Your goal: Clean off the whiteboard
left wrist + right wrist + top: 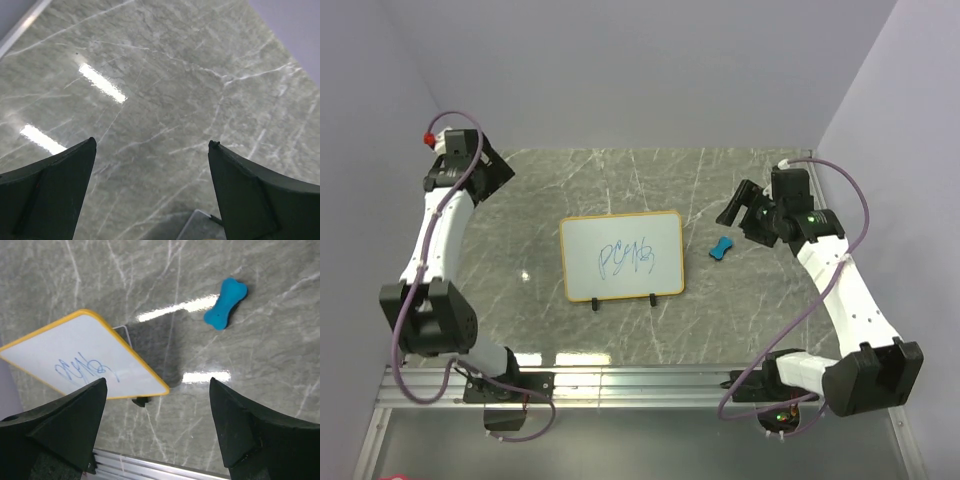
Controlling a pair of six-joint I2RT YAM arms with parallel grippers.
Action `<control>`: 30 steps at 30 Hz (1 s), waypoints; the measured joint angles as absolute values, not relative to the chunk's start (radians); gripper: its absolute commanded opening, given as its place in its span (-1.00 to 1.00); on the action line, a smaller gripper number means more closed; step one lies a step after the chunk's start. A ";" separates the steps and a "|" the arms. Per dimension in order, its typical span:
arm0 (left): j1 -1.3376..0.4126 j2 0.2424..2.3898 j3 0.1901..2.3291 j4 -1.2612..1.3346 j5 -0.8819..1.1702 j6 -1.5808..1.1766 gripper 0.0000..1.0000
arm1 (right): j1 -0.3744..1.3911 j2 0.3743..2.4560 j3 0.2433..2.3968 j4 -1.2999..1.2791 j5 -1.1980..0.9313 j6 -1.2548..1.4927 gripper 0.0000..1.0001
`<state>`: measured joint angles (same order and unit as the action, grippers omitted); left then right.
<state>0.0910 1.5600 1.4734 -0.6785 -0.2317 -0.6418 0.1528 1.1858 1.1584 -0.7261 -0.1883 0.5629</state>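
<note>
The whiteboard (621, 256), with blue scribbles, lies on the table (520, 200) to the left of the right gripper (742, 215) and well apart from the left gripper (485, 160). Both grippers are wide open and hold nothing. The board looks thin, stiff and light, so it may slide when wiped; I would press on its yellow frame. A small eraser (721, 248) lies between the board and the right gripper.

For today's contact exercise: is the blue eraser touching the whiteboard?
Apart. The top view shows a clear gap between the eraser and the right edge of the whiteboard. The right wrist view shows the same gap.
</note>
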 measured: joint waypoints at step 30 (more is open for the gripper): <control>-0.191 1.061 1.151 -0.732 -0.023 -0.670 0.79 | 0.153 2.010 1.474 -0.907 -0.098 0.706 0.62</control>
<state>-0.1913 1.0615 1.1507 -0.7319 -0.0235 -0.6697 0.1528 2.0102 1.4742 -0.9073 -0.0978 0.7063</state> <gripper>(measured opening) 0.897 0.817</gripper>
